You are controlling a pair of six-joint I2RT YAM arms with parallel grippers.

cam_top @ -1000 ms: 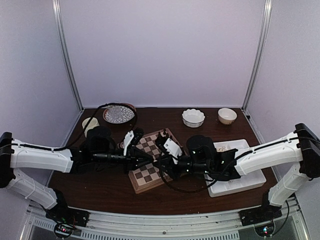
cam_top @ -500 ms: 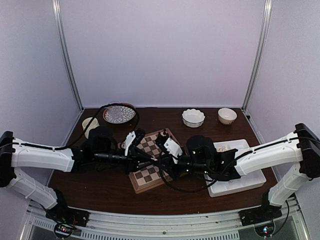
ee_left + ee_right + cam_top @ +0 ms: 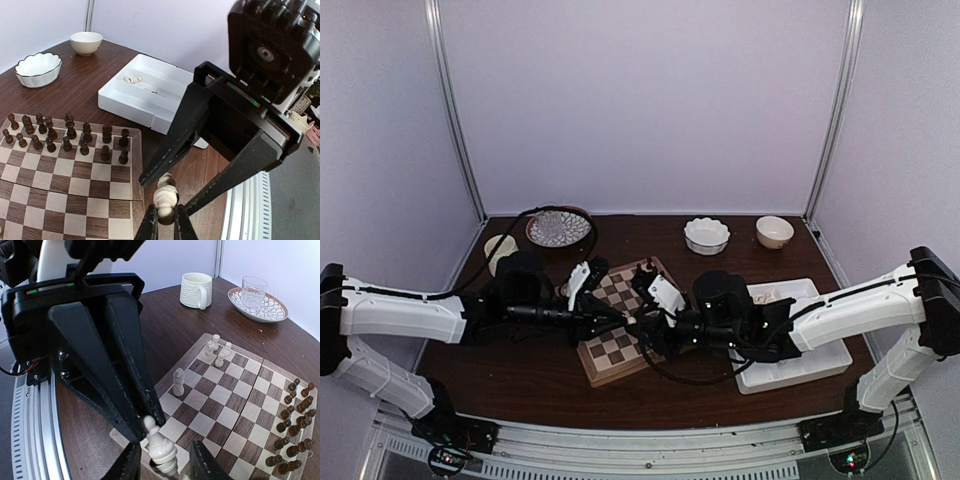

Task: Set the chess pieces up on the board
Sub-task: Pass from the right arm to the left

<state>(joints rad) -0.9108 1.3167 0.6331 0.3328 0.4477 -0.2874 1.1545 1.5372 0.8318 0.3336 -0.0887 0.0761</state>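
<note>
The board [image 3: 610, 352] lies mid-table with both grippers meeting over its near right edge. My left gripper [image 3: 166, 226] is shut on a cream-white chess piece [image 3: 165, 196], which it holds in the air just off the board's rim [image 3: 137, 165]. My right gripper [image 3: 162, 464] is open, its fingers [image 3: 131, 462] standing apart on either side of that same piece [image 3: 161, 447] with a gap to each. Several white pieces [image 3: 178, 381] [image 3: 216, 350] stand on the board [image 3: 225, 405]. Dark pieces [image 3: 65, 135] fill two rows at its far end.
A white tray [image 3: 165, 107] holding a few white pieces [image 3: 132, 79] lies right of the board. Two white bowls [image 3: 706, 236] [image 3: 774, 231] stand at the back right. A patterned plate [image 3: 262, 312] with a glass [image 3: 254, 289] and a mug [image 3: 196, 290] stand at the back left.
Both arms have stayed almost still over the board's near edge. The right jaws now stand wider around the piece, while the left jaws are closed on it.
</note>
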